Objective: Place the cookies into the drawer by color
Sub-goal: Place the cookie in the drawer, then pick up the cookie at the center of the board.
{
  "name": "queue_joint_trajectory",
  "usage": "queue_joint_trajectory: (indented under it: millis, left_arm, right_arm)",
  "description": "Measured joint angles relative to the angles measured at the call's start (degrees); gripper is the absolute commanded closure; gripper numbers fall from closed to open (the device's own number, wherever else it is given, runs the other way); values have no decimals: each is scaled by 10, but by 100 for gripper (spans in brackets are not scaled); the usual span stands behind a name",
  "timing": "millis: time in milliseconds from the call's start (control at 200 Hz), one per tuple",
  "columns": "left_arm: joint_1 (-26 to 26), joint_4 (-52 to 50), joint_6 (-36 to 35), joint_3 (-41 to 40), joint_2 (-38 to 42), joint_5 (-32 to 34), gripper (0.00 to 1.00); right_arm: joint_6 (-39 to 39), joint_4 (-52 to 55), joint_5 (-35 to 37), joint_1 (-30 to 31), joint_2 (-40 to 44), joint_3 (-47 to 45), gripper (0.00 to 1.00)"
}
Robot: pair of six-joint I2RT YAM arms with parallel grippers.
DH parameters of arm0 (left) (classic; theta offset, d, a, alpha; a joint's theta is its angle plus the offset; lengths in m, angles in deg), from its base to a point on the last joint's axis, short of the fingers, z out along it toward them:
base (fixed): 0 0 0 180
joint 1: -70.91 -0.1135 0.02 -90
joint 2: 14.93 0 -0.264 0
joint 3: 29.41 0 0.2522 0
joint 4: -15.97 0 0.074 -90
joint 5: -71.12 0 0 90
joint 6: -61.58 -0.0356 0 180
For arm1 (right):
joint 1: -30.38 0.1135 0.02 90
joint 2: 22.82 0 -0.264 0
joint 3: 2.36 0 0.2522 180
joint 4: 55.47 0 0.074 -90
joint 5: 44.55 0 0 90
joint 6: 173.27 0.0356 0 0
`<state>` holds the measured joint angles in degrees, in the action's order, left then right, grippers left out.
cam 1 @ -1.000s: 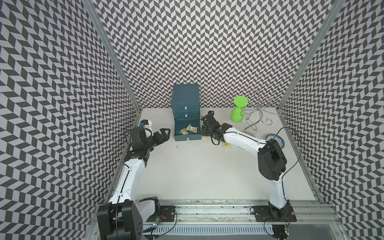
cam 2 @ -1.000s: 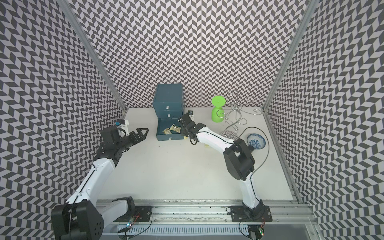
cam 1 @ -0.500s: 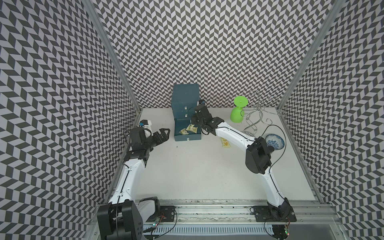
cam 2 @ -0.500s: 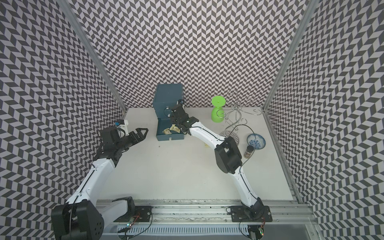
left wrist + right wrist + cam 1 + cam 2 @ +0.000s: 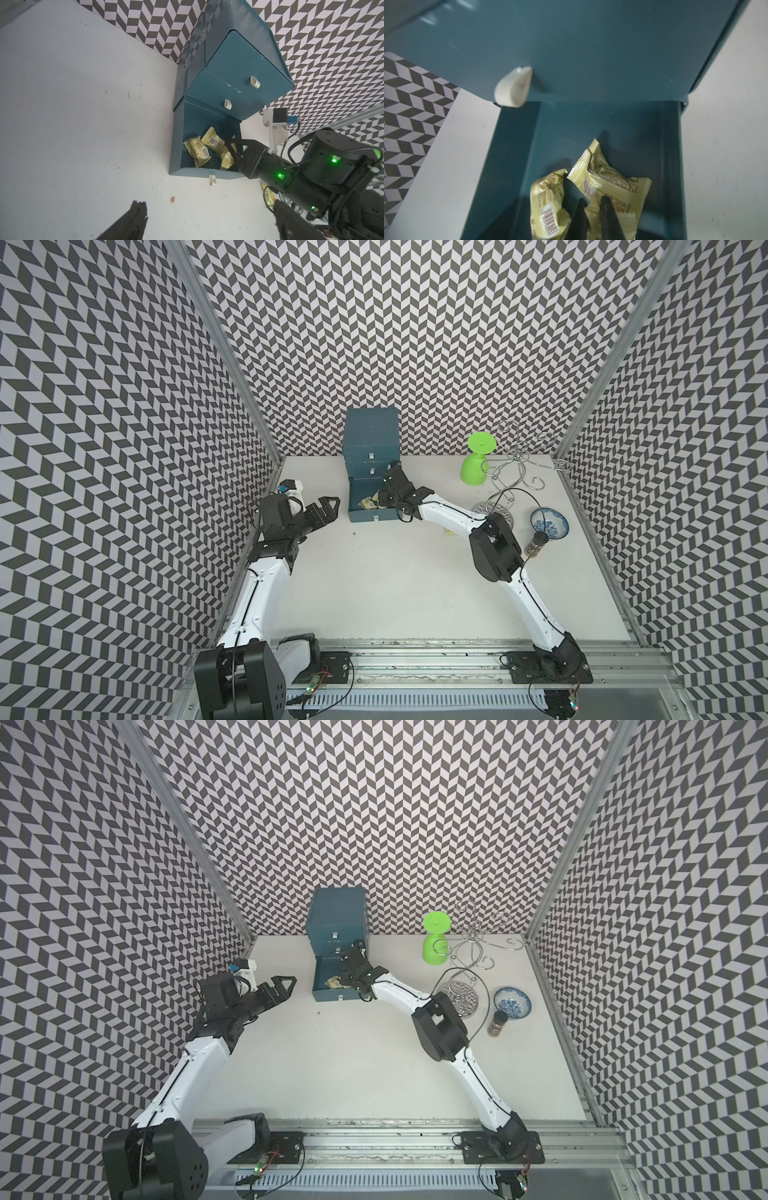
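The dark teal drawer chest (image 5: 371, 439) (image 5: 337, 915) stands at the back, its bottom drawer (image 5: 199, 172) pulled out. Pale yellow cookies (image 5: 196, 151) (image 5: 546, 203) lie inside it. My right gripper (image 5: 381, 498) (image 5: 345, 978) (image 5: 231, 146) (image 5: 593, 204) reaches into that drawer, shut on a pale yellow cookie packet (image 5: 614, 185). Whether this packet rests on the drawer floor I cannot tell. One more yellow packet (image 5: 450, 532) (image 5: 269, 195) lies on the table, partly under the right arm. My left gripper (image 5: 328, 508) (image 5: 284, 986) (image 5: 207, 224) hovers open and holds nothing, left of the drawer.
At the back right stand an upturned green cup (image 5: 478, 464) and a wire rack (image 5: 517, 464). A blue-patterned bowl (image 5: 549, 522) and a brown spice jar (image 5: 536, 545) sit near the right arm's elbow. A small crumb (image 5: 172, 199) lies before the drawer.
The right arm swung left from beside the drawer to over the open bottom drawer, and its elbow folded in. The left arm has not moved.
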<state>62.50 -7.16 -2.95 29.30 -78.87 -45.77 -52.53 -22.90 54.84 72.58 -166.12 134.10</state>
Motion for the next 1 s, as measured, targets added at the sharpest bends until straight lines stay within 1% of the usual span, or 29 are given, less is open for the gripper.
queue_joint_trajectory:
  millis: [70, 155, 200, 386, 486, 581, 776, 901, 1001]
  left_arm:
    - [0, 1, 0, -2, 0, 0, 1]
    - [0, 2, 0, -2, 0, 0, 1]
    - [0, 3, 0, -2, 0, 0, 1]
    - [0, 3, 1, -2, 0, 0, 2]
    - [0, 3, 1, -2, 0, 0, 1]
    - [0, 3, 1, -2, 0, 0, 1]
    - [0, 3, 1, -2, 0, -1, 1]
    - [0, 3, 2, -2, 0, -5, 1]
    - [0, 4, 2, -2, 0, -9, 1]
  right_arm:
    - [2, 0, -1, 0, -1, 0, 77]
    - [2, 0, -2, 0, -1, 2, 73]
    - [3, 0, -3, 0, -1, 2, 70]
    - [-2, 2, -5, 0, 3, 2, 70]
    - [-10, 11, -4, 0, 27, -12, 70]
    - [-23, 17, -1, 0, 83, -55, 70]
    - [-59, 9, 23, 0, 259, -186, 70]
    - [-87, 5, 63, 0, 365, -274, 70]
    - [-103, 13, 102, 0, 412, -331, 69]
